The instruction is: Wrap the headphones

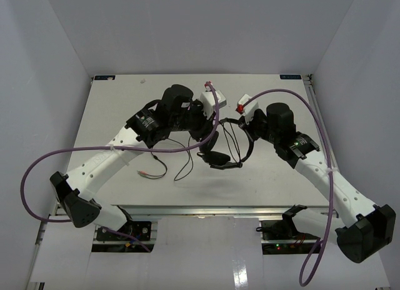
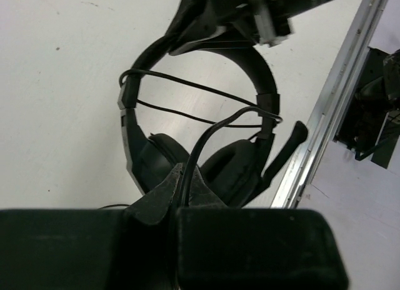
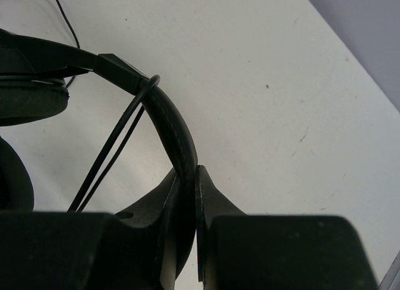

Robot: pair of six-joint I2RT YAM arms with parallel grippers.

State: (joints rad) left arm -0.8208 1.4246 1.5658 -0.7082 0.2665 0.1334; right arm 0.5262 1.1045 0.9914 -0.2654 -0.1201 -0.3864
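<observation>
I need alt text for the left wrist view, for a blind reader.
The left gripper pinches the thin black cable of the headphones, whose headband the right gripper holds over a white table. Two cable strands cross the headband's arch.

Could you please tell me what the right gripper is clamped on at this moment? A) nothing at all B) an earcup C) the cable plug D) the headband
D: in the right wrist view the right gripper has its fingers closed on the padded headband of the headphones, while the left gripper pinches the cable.
</observation>
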